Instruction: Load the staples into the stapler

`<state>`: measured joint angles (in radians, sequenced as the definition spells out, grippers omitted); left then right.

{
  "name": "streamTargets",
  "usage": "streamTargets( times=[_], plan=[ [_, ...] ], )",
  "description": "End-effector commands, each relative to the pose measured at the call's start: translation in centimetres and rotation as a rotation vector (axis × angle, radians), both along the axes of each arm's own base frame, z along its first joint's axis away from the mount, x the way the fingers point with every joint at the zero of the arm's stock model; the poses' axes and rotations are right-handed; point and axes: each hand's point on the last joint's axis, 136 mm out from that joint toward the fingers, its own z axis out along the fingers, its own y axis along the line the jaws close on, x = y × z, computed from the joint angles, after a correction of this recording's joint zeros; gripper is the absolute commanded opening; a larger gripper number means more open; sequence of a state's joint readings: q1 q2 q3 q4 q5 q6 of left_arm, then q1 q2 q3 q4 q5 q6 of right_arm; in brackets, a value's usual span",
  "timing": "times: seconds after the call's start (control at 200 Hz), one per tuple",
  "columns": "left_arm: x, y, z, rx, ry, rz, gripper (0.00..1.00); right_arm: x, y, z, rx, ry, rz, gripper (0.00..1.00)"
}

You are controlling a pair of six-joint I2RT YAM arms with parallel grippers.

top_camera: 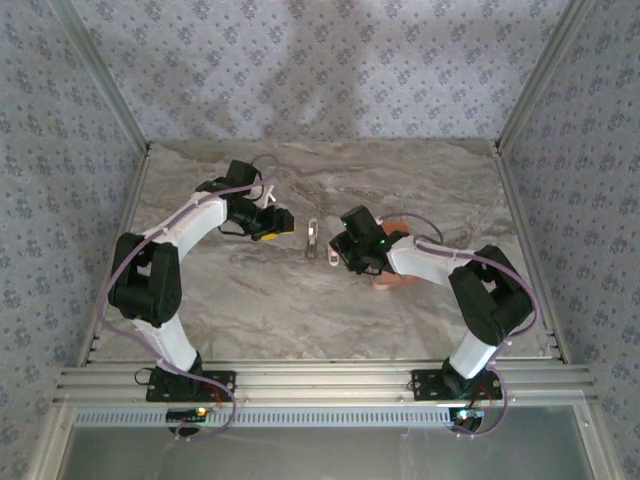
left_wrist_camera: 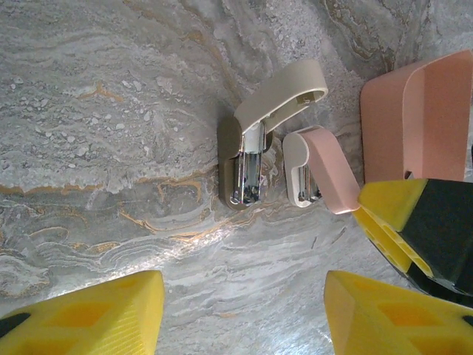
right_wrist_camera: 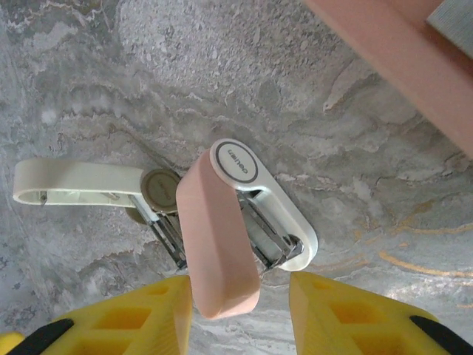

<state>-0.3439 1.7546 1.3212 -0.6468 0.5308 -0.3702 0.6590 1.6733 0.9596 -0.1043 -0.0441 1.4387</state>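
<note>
From my console, the stapler (right_wrist_camera: 222,237) lies near the middle of the marble table (top_camera: 250,300), hinged wide open: its pale pink top (right_wrist_camera: 216,244) is swung away from the white base (right_wrist_camera: 284,211), baring the metal channel (right_wrist_camera: 272,250) between them. Whether any staples sit in that channel I cannot tell. The right gripper (right_wrist_camera: 238,285) hovers over it with its yellow fingers (right_wrist_camera: 347,314) spread. The tip of the pink top reaches in between them, with a clear gap to the finger on the 3 o'clock side, so nothing is pinched. Just beside the stapler, at its 10 o'clock in the overhead view, lies a beige piece (left_wrist_camera: 277,96) of much the same build, also hinged open with bright metal showing. The salmon tray (left_wrist_camera: 414,111) stands at the stapler's 4 o'clock, partly under the right arm; I see its wall and a patch of floor, and cannot make out any contents. The left gripper (left_wrist_camera: 240,296) hangs at 9 o'clock of both small pieces, jaws spread over bare marble, touching neither.
</note>
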Motion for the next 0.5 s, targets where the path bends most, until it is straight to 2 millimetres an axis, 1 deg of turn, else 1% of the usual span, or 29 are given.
streamTargets(
  times=[0.0, 0.185, 0.495],
  plan=[
    [0.2, 0.2, 1.5, -0.021, -0.045, 0.010, 0.59, 0.3, 0.3, -0.4, -0.006, 0.014, 0.017, 0.39],
    [0.2, 0.3, 1.1, -0.017, -0.035, 0.009, 0.59, -0.2, 0.3, -1.0, -0.023, 0.050, 0.027, 0.34],
    [0.3, 0.3, 0.6, -0.015, -0.025, 0.008, 0.59, -2.3, -0.7, -2.5, -0.092, 0.149, 0.056, 0.29]
  ],
)
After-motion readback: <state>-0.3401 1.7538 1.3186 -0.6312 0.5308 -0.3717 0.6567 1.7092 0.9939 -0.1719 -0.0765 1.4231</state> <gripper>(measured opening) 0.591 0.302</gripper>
